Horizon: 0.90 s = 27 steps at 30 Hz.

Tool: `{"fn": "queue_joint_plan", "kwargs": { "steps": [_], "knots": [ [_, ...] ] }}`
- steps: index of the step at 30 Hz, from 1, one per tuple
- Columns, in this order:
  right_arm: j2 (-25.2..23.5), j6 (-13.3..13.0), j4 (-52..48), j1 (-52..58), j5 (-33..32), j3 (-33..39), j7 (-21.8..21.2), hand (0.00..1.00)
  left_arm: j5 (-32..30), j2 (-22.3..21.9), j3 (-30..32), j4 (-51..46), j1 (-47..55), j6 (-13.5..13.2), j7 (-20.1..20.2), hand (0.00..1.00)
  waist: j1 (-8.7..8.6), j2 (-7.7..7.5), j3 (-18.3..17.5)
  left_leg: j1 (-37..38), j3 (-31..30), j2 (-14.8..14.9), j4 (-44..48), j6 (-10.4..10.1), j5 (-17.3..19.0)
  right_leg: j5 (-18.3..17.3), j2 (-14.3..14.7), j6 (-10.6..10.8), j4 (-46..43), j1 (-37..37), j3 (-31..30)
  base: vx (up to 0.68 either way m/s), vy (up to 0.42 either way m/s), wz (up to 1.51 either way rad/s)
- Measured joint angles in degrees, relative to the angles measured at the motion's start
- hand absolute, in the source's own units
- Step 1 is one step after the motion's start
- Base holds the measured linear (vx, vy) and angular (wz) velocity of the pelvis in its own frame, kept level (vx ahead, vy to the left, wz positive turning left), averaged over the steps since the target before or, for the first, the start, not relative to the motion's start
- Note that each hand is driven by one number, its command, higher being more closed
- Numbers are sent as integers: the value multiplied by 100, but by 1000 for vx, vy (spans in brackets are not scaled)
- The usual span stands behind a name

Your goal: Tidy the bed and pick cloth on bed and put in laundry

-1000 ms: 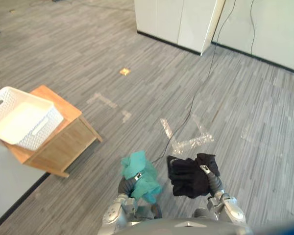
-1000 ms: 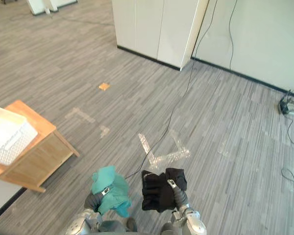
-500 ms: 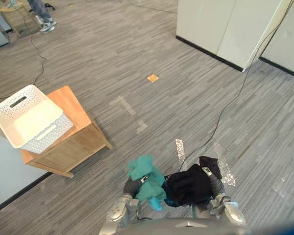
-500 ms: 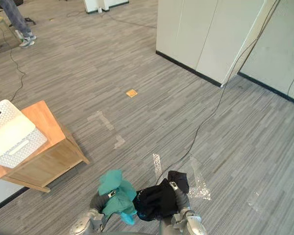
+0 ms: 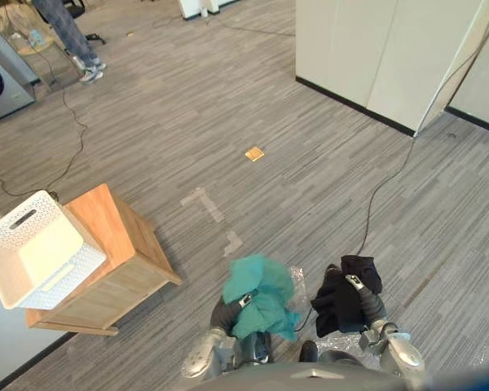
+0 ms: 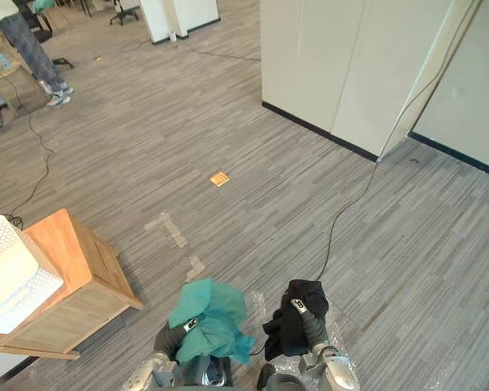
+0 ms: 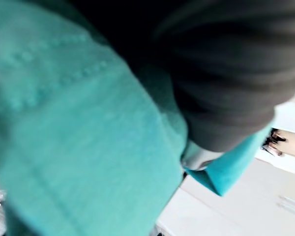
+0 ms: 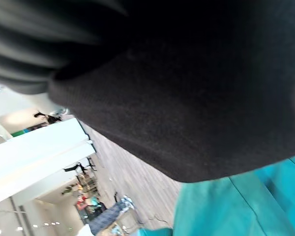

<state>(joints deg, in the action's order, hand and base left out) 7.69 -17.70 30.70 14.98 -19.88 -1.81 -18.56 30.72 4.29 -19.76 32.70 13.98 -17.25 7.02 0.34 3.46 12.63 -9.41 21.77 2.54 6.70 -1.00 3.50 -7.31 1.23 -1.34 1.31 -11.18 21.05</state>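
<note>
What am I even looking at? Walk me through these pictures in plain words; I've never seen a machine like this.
This is a two-legged humanoid robot, seen through its own cameras. The two wide pictures come from a stereo camera on its head, looking down at the grey floor. The two close-up ones come from cameras on its wrists. Its left hand carries a bunched teal cloth, and its right hand a black cloth. The cloths cover only part of the hands, so the exact grip cannot be fully seen. The wrist views look at that fabric from very close. To the robot's left stands a wooden table with a white basket on it. Further off are white cabinets and a person's legs.
</note>
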Motion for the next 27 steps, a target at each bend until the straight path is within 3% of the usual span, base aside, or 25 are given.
{"fn": "queue_joint_plan", "kwargs": {
  "steps": [2,3,4,6,8,9,10,12,15,17,18,19,21,22,23,25,26,27],
  "knots": [
    [-7,10,3,78,54,-6,30,100,9,-49,-50,30,-88,1,-7,100,15,-25,-63,23,317,-2,-70,347,-333,-306,-62,206,-66,-160,196,366,120,51],
    [-16,23,3,82,103,-10,37,100,9,-55,-50,46,-84,1,-22,100,16,-64,-105,35,321,-58,-78,421,-432,-416,-127,259,-155,-159,225,376,132,43],
    [-34,44,3,78,108,-39,55,100,9,-62,-50,102,-63,4,-82,100,44,-144,-176,69,322,-195,-56,644,-438,-644,-306,461,-481,-118,283,469,172,37],
    [-70,63,9,106,119,-58,58,100,23,-75,-28,212,-35,12,-139,100,100,-211,-309,193,272,-341,-53,818,-184,-839,-624,778,-1404,134,344,491,205,33],
    [-112,76,10,108,198,-63,49,100,-4,-47,40,196,0,6,-244,100,179,-261,-346,481,96,-451,25,862,60,-812,-1052,941,-3054,581,343,421,181,38],
    [-177,79,12,119,220,-75,39,100,-29,-24,86,195,4,4,-279,100,186,-344,-358,698,-105,-521,69,892,229,-361,-1383,1015,-4382,997,315,496,143,87],
    [-264,73,13,142,222,-122,3,100,-87,62,86,192,19,2,-355,100,167,-426,-364,956,-404,-572,76,901,400,-270,-1627,920,-5428,1354,262,498,116,100],
    [-308,25,9,171,220,-187,-83,100,-95,172,110,178,73,-1,-491,100,113,-423,-352,1354,-845,-566,25,866,569,-434,-1740,709,-6124,1733,145,484,40,120],
    [-317,-31,-8,188,216,-371,-98,100,-86,268,301,178,76,-3,-649,100,32,-492,-344,1825,-1581,-567,-60,839,659,-713,-1765,703,-5646,2323,-60,457,-49,137],
    [-298,-34,9,173,215,-429,-80,100,-77,311,363,180,-44,2,-698,100,-26,-426,-295,1982,-2066,-449,11,782,689,-727,-1551,675,-4363,2357,-202,422,-149,153],
    [-298,-71,10,169,211,-431,-36,100,-58,304,472,184,-103,4,-696,100,-56,-351,-224,2056,-2388,-321,127,616,785,-613,-1315,716,-3345,2296,-402,387,-216,142],
    [-305,-96,8,168,207,-440,-7,100,-48,322,543,188,-136,3,-688,100,-69,-346,-217,2076,-2543,-260,202,489,865,-337,-1197,738,-2578,2270,-630,453,-289,164],
    [-312,-211,4,158,197,-500,68,100,-49,411,704,189,-145,4,-642,100,-45,-524,-163,2140,-2740,-257,360,175,1174,431,-1147,875,-1097,2123,-1210,417,-339,141],
    [-304,-236,9,146,194,-518,93,100,-48,519,729,236,-116,16,-603,100,-62,-627,-87,2222,-2841,-201,523,57,1525,1213,-1121,845,-975,1981,-1408,359,-384,113],
    [-303,-236,18,133,194,-536,104,100,-50,497,735,293,-119,25,-593,100,-65,-546,-51,2252,-2891,-115,567,-19,1636,1327,-1036,712,-1101,1957,-1379,255,-317,80],
    [-144,-247,9,-69,73,-546,133,100,-54,354,772,314,-39,16,-484,100,67,-185,-31,2227,-2908,262,744,-205,1771,753,-778,466,-1809,2185,-1225,304,-363,22],
    [-80,-247,15,-194,27,-569,149,100,-53,325,821,368,108,16,-453,100,81,-138,-37,2150,-2913,330,1002,-239,1789,409,-759,365,-2228,2307,-1123,249,-293,24],
    [-77,-246,14,-232,27,-596,149,100,-52,304,863,415,136,16,-436,100,73,-134,-35,2037,-2914,347,1325,-235,1786,302,-766,335,-2306,2281,-1036,272,-336,46]
  ]
}}
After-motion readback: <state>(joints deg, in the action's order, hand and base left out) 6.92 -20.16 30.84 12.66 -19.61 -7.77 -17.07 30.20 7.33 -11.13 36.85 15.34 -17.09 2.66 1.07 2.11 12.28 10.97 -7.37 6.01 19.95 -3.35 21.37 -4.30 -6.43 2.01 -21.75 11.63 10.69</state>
